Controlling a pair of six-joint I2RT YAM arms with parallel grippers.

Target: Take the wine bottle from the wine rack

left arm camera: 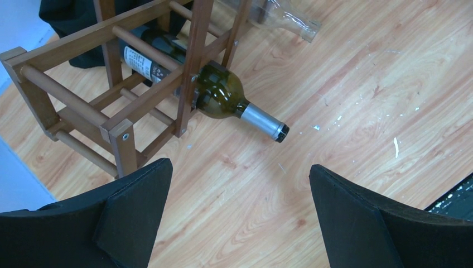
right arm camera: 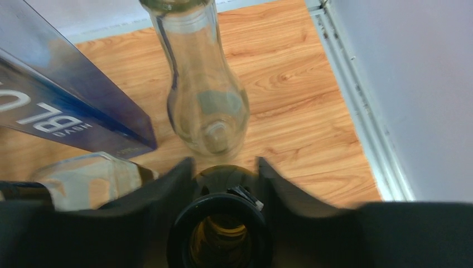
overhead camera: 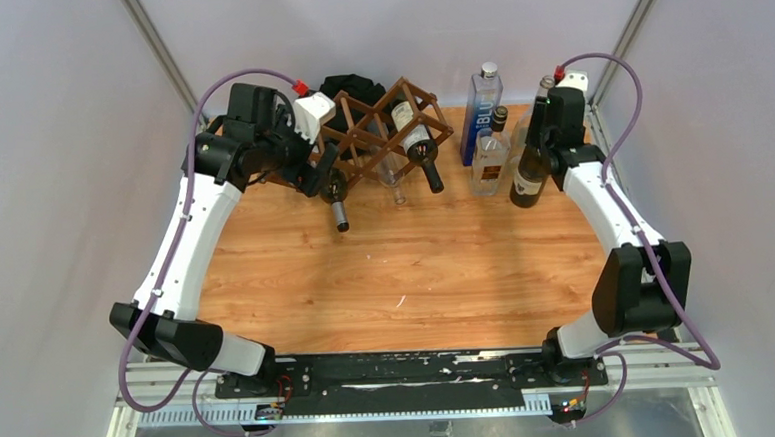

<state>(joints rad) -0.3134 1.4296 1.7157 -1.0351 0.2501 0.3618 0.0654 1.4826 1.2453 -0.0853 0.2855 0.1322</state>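
The dark brown wine rack stands at the back of the table; it also shows in the left wrist view. A green wine bottle with a silver-capped neck lies in a lower cell, its neck sticking out toward me. A labelled dark bottle lies in an upper cell. My left gripper is open and empty above the table, just in front of the green bottle. My right gripper is opening round the neck of an upright dark bottle at the back right.
A clear empty bottle lies in the rack. A tall blue bottle and a clear bottle stand next to the right gripper's bottle. A black cloth heap lies behind the rack. The metal frame edges the table on the right.
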